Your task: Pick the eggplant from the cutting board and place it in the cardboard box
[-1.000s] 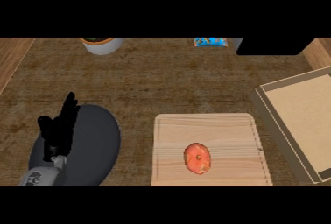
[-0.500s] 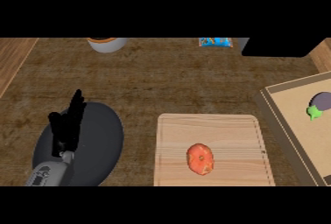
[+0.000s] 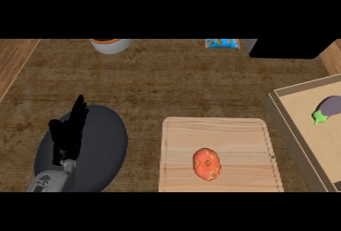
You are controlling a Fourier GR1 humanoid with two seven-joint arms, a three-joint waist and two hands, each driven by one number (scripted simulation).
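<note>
The left hand point(image 3: 70, 131) rests open, fingers straight and holding nothing, over a dark round plate point(image 3: 106, 149) at the near left, and just to its right lies the pale, grained wooden cutting board point(image 3: 220, 131), carrying only a glossy orange-red oval vegetable point(image 3: 207, 164). Farther right, the view has shifted since a moment ago, so slightly less of the flat tan cardboard box point(image 3: 293, 108) shows, and the smooth purple eggplant point(image 3: 328, 108) with its green cap already lies inside, so the placing looks done. The right hand is out of sight; beyond the left hand, across the rough brown surface point(image 3: 166, 81), stand a white bowl point(image 3: 110, 45) and a blue packet point(image 3: 222, 43).
</note>
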